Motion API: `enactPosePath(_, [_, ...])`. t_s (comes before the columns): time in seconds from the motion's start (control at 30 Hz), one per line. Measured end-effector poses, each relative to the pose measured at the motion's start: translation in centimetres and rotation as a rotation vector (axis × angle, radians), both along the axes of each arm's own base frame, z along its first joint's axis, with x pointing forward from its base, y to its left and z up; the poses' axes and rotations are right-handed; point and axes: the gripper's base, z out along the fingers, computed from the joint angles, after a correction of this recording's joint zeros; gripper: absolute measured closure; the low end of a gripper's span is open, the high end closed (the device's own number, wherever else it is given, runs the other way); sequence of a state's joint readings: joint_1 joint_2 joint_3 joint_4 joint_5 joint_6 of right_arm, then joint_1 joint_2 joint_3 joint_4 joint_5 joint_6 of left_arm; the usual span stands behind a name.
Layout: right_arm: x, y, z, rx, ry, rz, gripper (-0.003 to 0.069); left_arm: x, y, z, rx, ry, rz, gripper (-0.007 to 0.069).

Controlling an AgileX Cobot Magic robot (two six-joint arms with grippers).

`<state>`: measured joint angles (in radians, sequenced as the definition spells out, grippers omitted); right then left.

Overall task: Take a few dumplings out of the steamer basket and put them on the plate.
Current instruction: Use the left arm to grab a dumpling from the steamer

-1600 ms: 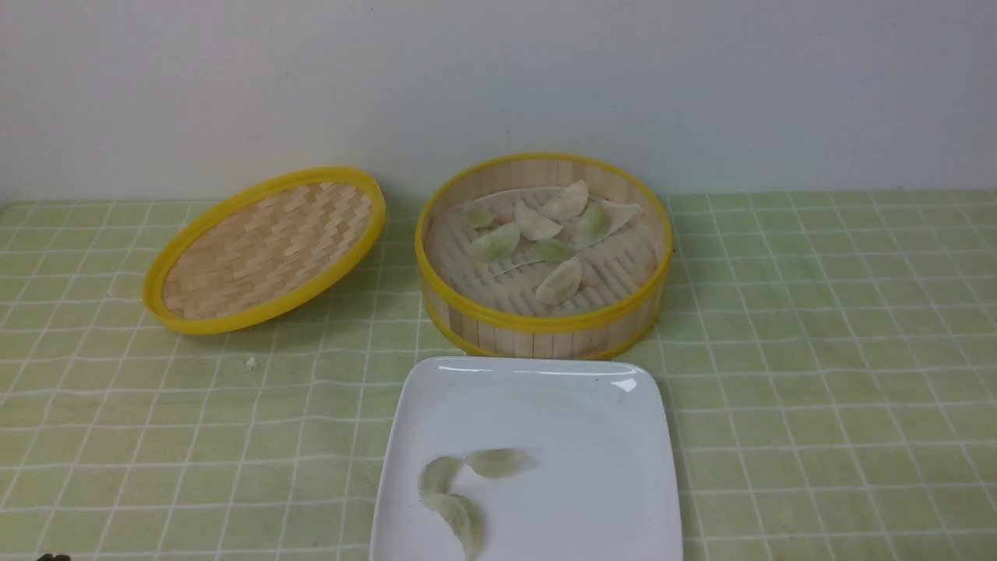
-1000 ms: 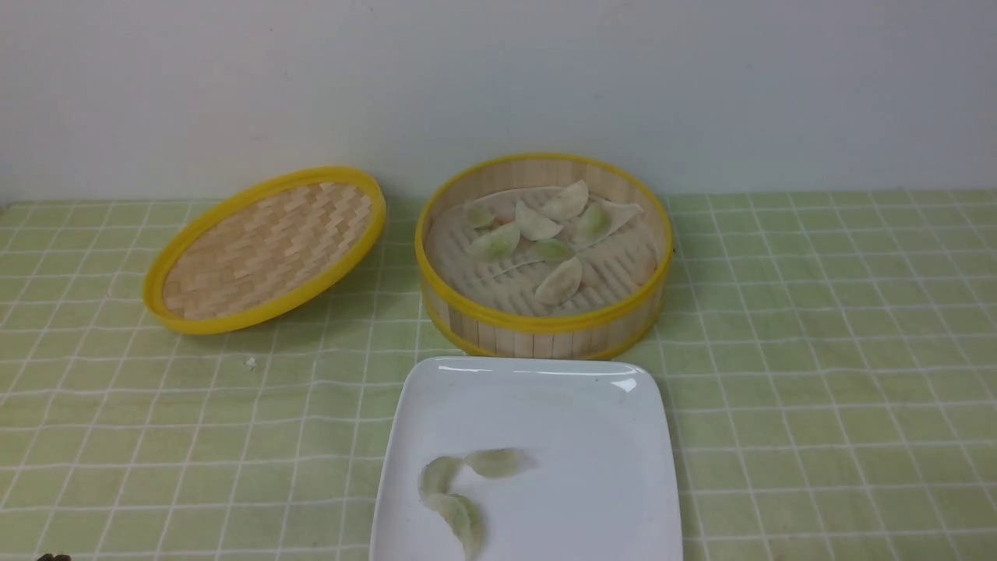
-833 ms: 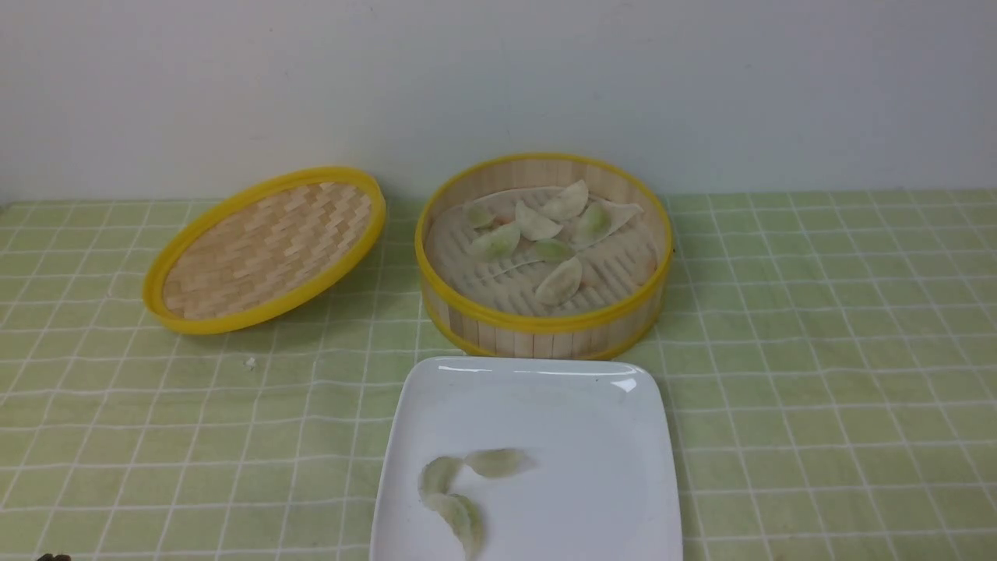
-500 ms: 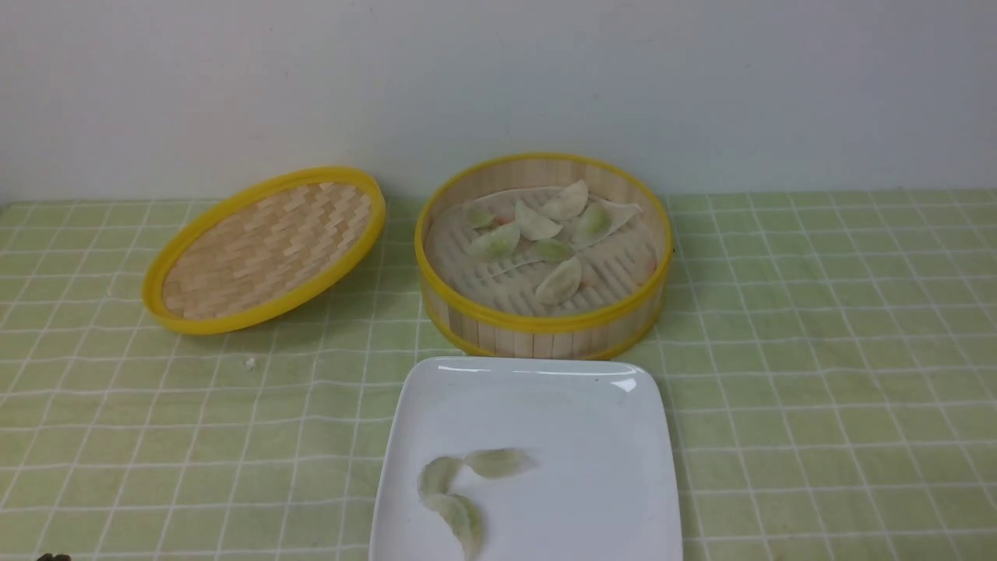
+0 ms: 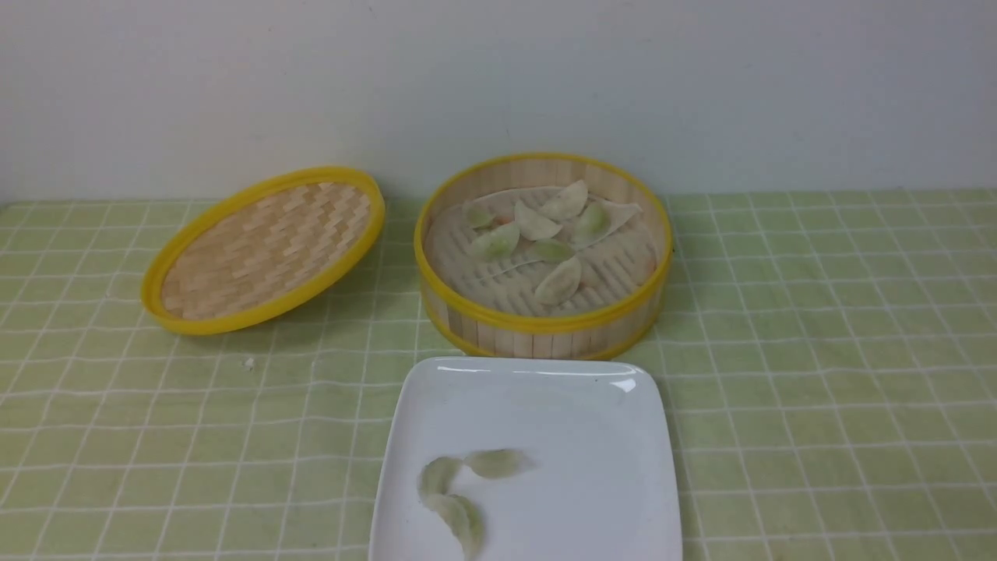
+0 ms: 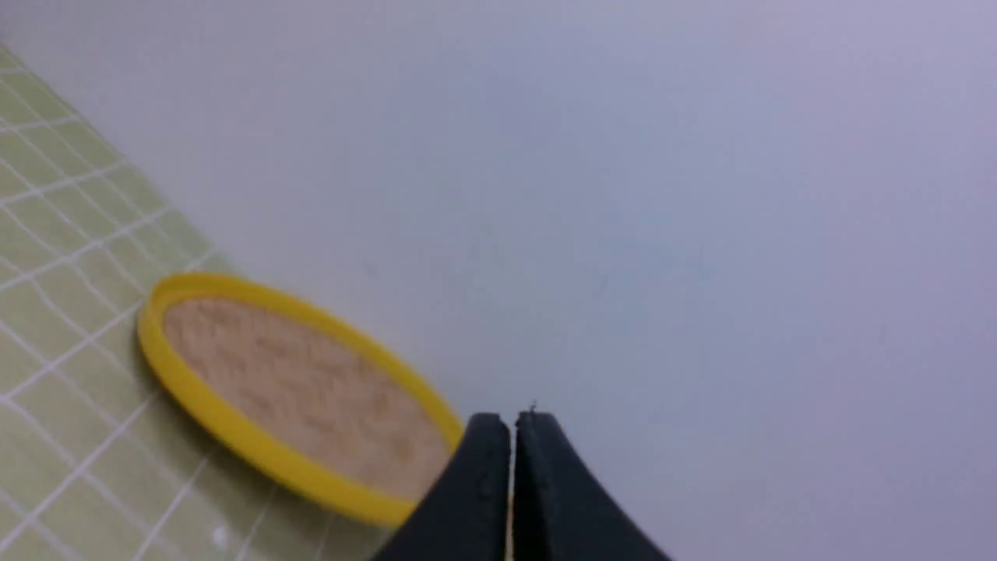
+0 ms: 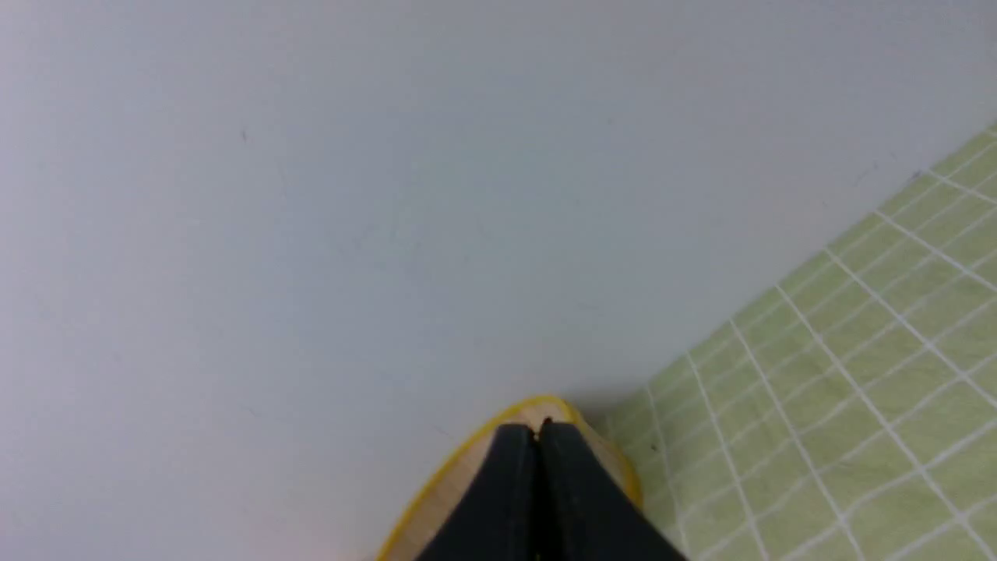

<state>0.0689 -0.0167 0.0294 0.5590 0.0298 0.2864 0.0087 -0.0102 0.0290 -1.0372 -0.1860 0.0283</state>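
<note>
- You see soft, even, bright light in front; glare streaks the far edge of the plate [image 5: 593, 467].
- Your wrist views are blurred: the lid [image 6: 296, 393] looks smeared, its weave lost.

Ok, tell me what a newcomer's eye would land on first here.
The open steamer basket at back centre, pale dumplings clustered on its floor, draws the eye first. Just in front sits the glossy white plate with a few dumplings on its left half. The yellow-rimmed woven lid lies to the basket's left.
</note>
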Motion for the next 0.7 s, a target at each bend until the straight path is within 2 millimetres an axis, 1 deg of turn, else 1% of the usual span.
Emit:
enactPosePath(0.03, [0.0, -0.1, 0.1, 0.011, -0.008, -0.005, 0.0673, 0.0, 0.1, 0.0, -0.014, -0.007, 0.010, 0.0631])
enactPosePath(0.07, [0.0, -0.2, 0.3, 0.042, -0.034, -0.020, 0.0673, -0.2, 0.3, 0.6, -0.041, -0.033, 0.025, 0.0631])
enactPosePath(0.1, [-0.1, -0.5, 0.6, 0.079, -0.062, -0.037, 0.0673, -0.4, 0.3, 1.6, -0.037, -0.061, 0.023, 0.0631])
enactPosePath(0.17, [-0.1, -0.7, 0.8, 0.116, -0.089, -0.053, 0.0673, -0.9, -0.1, 4.2, 0.029, -0.116, -0.005, 0.0631])
enactPosePath(0.2, [-0.1, -0.6, 0.8, 0.122, -0.087, -0.049, 0.0673, -1.3, -0.4, 5.7, 0.095, -0.140, -0.021, 0.0631])
enactPosePath(0.23, [-0.2, -0.5, 1.0, 0.119, -0.079, -0.036, 0.0673, -1.5, -0.6, 6.7, 0.150, -0.150, -0.027, 0.0631])
enactPosePath(0.27, [-0.2, -0.3, 1.3, 0.104, -0.068, -0.013, 0.0673, -1.7, -0.9, 8.3, 0.229, -0.159, -0.038, 0.0631])
enactPosePath(0.3, [-0.4, 0.0, 2.2, 0.074, -0.057, 0.023, 0.0673, -1.8, -1.2, 9.5, 0.296, -0.153, -0.053, 0.0631])
enactPosePath(0.33, [-0.6, 0.4, 3.5, 0.006, -0.042, 0.063, 0.0673, -1.6, -1.5, 11.4, 0.375, -0.142, -0.068, 0.0631])
enactPosePath(0.37, [-0.8, 0.8, 5.0, -0.063, -0.025, 0.100, 0.0673, -1.2, -1.9, 12.8, 0.440, -0.112, -0.102, 0.0631])
enactPosePath(0.4, [-0.9, 1.2, 7.0, -0.140, 0.007, 0.143, 0.0673, -0.4, -2.4, 14.5, 0.506, -0.066, -0.155, 0.0631])
enactPosePath(0.5, [-0.6, 2.0, 10.9, -0.308, 0.126, 0.234, 0.0673, 2.1, -3.5, 17.0, 0.612, 0.074, -0.314, 0.0631])
enactPosePath(0.53, [0.0, 2.3, 12.7, -0.388, 0.216, 0.282, 0.0673, 4.0, -4.3, 17.9, 0.659, 0.176, -0.432, 0.0631])
enactPosePath(0.6, [1.1, 2.7, 14.2, -0.478, 0.329, 0.337, 0.0673, 6.4, -5.0, 18.4, 0.696, 0.297, -0.577, 0.0631])
enactPosePath(0.63, [1.7, 2.8, 14.7, -0.527, 0.387, 0.361, 0.0673, 7.7, -5.3, 18.4, 0.713, 0.356, -0.646, 0.0631])
enactPosePath(0.67, [2.3, 2.9, 15.0, -0.573, 0.452, 0.393, 0.0673, 9.4, -5.6, 18.3, 0.728, 0.422, -0.721, 0.0631])
enactPosePath(0.7, [2.8, 3.0, 15.3, -0.601, 0.480, 0.404, 0.0673, 10.4, -5.8, 18.2, 0.736, 0.457, -0.762, 0.0631])
